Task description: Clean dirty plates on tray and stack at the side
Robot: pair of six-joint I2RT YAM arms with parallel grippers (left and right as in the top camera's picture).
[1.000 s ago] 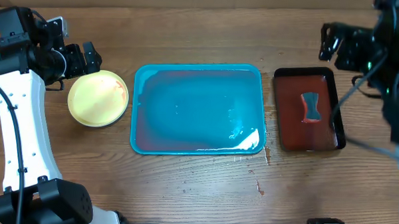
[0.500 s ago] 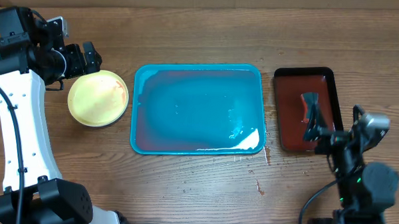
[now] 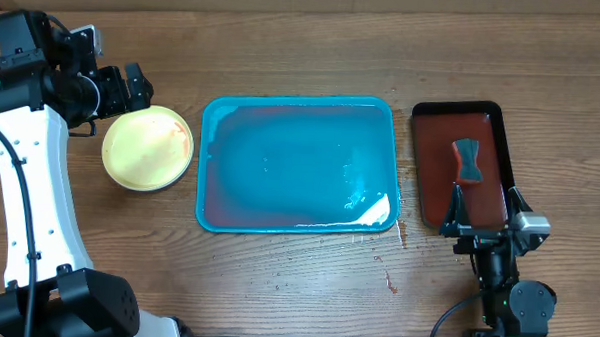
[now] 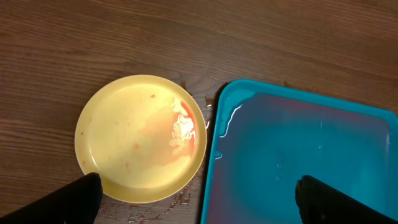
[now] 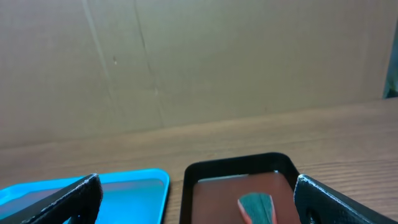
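Seen from overhead, a wooden surface (image 3: 314, 49) carries a large teal tray (image 3: 211, 200) at the centre. The tray holds no plates, only a wet, reddish film. A pale yellow-green plate (image 3: 140, 153) sits on the wood just left of the tray. Whether other plates lie under it cannot be told. A faint orange-red smear shows on its right side.

The left end effector (image 4: 205, 202) hangs above the plate's edge, spread wide and empty. The right end effector (image 5: 202, 199) is low at the near right, also wide open and empty. It faces a dark red-brown tray (image 3: 424, 193) that holds a teal sponge (image 3: 467, 160).

The task looks close to finished, with the plates off the tray. Both arms will probably stay nearly still next, with the sponge left in its tray.
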